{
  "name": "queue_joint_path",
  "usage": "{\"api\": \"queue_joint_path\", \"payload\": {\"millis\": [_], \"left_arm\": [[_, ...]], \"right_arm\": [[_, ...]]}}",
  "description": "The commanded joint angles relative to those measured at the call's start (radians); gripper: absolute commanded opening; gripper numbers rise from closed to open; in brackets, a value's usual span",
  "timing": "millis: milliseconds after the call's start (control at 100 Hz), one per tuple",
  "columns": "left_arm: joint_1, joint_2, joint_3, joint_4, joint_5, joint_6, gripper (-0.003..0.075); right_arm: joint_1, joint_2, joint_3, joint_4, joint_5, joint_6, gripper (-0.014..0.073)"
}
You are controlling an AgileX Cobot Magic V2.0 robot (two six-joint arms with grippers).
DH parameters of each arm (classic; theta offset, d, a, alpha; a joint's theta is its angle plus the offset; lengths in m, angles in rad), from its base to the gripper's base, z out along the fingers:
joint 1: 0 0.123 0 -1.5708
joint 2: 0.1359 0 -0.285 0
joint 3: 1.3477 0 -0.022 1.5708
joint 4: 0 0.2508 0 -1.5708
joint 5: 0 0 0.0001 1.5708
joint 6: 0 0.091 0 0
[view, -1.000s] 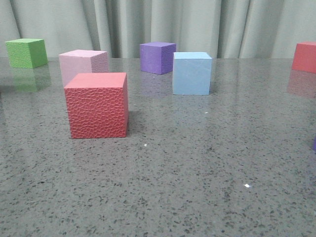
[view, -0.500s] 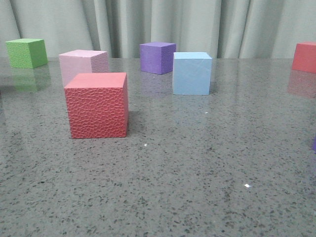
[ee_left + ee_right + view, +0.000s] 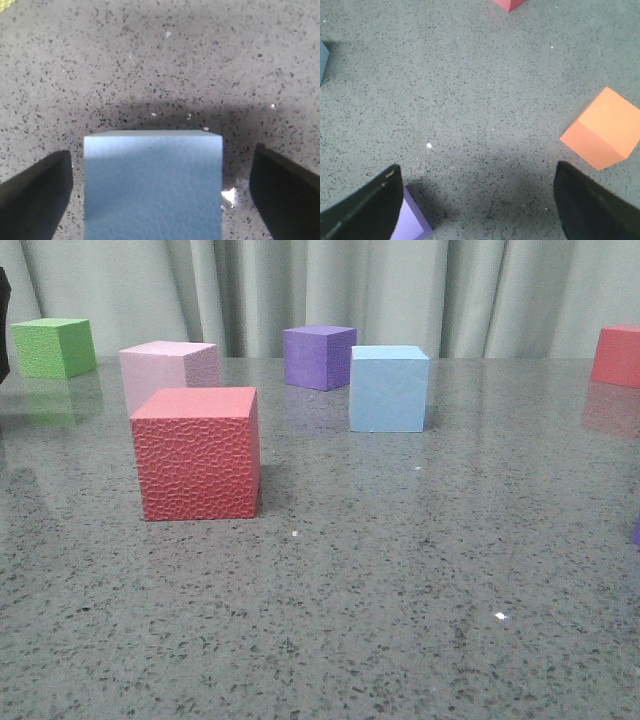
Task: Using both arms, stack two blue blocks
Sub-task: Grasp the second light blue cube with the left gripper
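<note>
Our left gripper [image 3: 160, 200] is spread wide around a blue block [image 3: 152, 185], fingers clear of both sides — not yet gripping. If we close off-centre, one finger could shove the soft cube askew. The other blue block [image 3: 389, 388] sits mid-table beside the purple cube [image 3: 318, 357] (close enough to bump when we stack). Our right gripper [image 3: 477, 210] hangs spread and empty over bare table [image 3: 485, 90], an orange cube [image 3: 602, 129] near one finger. The front of the table offers open room.
</note>
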Motion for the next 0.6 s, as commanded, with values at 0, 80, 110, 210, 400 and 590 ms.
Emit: {"api": "queue_joint_path", "payload": {"millis": [0, 80, 110, 210, 400, 590], "left_arm": [[0.000, -0.036, -0.032, 0.002, -0.019, 0.001, 0.0690], [0.000, -0.036, -0.032, 0.002, -0.019, 0.001, 0.0690], [0.000, -0.036, -0.032, 0.002, -0.019, 0.001, 0.0690], [0.000, -0.034, -0.032, 0.002, -0.019, 0.001, 0.0690], [0.000, -0.027, -0.032, 0.003, -0.014, 0.001, 0.0690], [0.000, -0.011, -0.032, 0.007, 0.000, 0.001, 0.0624]], "right_arm": [[-0.007, -0.001, -0.023, -0.023, -0.068, -0.007, 0.0609], [-0.007, -0.001, -0.023, -0.023, -0.068, -0.007, 0.0609], [-0.007, -0.001, -0.023, -0.023, -0.068, -0.007, 0.0609], [-0.007, -0.001, -0.023, -0.023, -0.068, -0.007, 0.0609], [-0.007, -0.001, -0.023, -0.023, -0.068, -0.007, 0.0609], [-0.007, -0.001, -0.023, -0.023, -0.068, -0.007, 0.0609]]}}
